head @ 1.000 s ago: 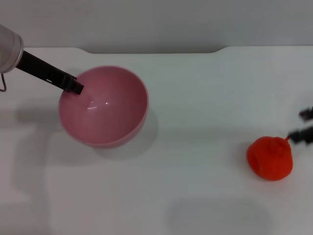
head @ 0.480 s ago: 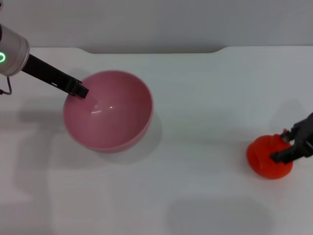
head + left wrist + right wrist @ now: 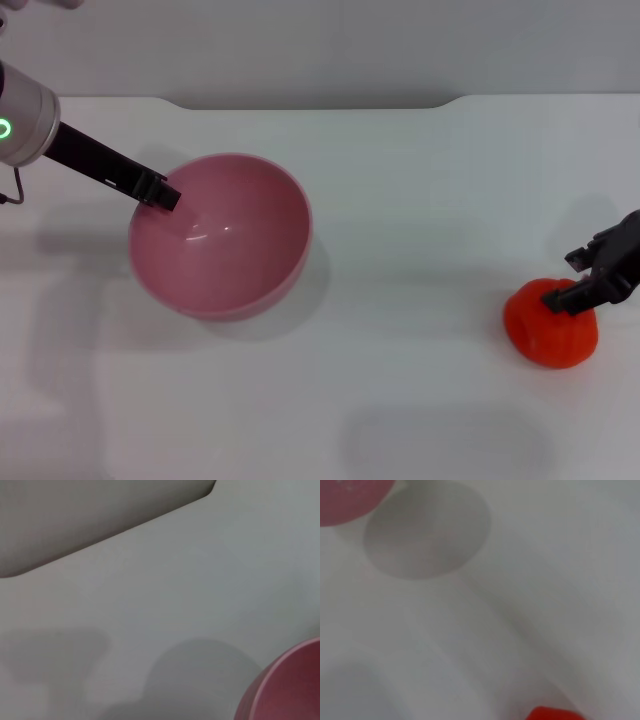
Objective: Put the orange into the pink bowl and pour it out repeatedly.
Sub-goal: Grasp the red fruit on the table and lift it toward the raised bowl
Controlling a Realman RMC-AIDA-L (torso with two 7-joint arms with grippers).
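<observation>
The pink bowl (image 3: 235, 250) is held up left of centre above the white table, its inside showing nothing in it. My left gripper (image 3: 163, 192) reaches in from the far left and is shut on the bowl's far-left rim. The left wrist view shows only a slice of the pink bowl (image 3: 292, 690). The orange (image 3: 549, 325) lies at the right, near the table's right side. My right gripper (image 3: 568, 278) hangs open over it, one finger across its top and the other just beyond its far side. In the right wrist view, the orange (image 3: 554, 714) peeks in and the pink bowl (image 3: 347, 497) shows in a corner.
The white table (image 3: 400, 200) spreads between the bowl and the orange. Its far edge (image 3: 310, 103) runs along a grey wall, with a shallow notch in the middle.
My right gripper has come in from the right edge and now sits over the orange. The left gripper and the bowl have shifted slightly toward me and to the right.
</observation>
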